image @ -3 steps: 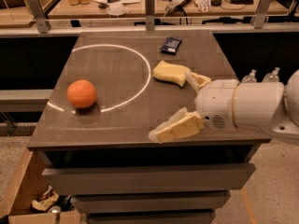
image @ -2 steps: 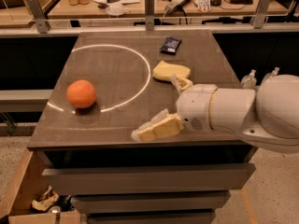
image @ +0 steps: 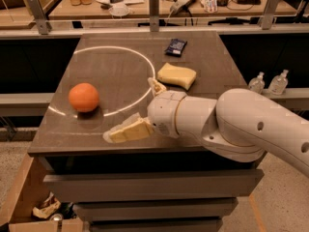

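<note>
Orange sits on the tabletop, left of the claw and a touch farther back, near but apart, with a clear gap between. It is round, so there is no long axis to line up with.

The claw is wide open and empty, its mouth facing left toward the orange. Of its fingers, the near one is low by the tabletop's front edge and the far one is up near the sponge.

Yellow sponge lies behind-right of the claw, long side running left-right. Dark packet is farther back, well apart.
</note>
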`<state>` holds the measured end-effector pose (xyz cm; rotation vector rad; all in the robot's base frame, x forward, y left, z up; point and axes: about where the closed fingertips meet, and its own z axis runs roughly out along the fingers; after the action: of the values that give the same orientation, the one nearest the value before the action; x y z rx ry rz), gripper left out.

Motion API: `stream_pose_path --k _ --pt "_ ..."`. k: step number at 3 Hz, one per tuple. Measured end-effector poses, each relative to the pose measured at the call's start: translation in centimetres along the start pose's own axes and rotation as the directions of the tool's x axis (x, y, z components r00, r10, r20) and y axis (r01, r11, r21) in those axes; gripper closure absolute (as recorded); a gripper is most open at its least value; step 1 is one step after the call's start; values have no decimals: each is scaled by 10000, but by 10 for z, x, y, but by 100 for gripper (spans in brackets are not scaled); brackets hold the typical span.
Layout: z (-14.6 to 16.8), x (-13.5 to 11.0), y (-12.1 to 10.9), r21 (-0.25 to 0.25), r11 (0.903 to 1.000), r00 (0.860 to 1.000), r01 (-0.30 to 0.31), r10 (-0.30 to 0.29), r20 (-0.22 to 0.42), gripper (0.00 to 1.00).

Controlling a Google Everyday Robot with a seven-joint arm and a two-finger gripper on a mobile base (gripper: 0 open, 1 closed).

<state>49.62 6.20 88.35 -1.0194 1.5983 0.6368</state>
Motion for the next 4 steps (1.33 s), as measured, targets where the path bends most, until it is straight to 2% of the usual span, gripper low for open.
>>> stream_pose_path --k 1,2,4 --pt "15 -5 7 -190 9998 9999 3 -1 104 0" --pt "50 -7 12 -295 9995 9993 -105 116 369 0" --pt "98 -2 4 34 9996 9968 -286 283 752 0"
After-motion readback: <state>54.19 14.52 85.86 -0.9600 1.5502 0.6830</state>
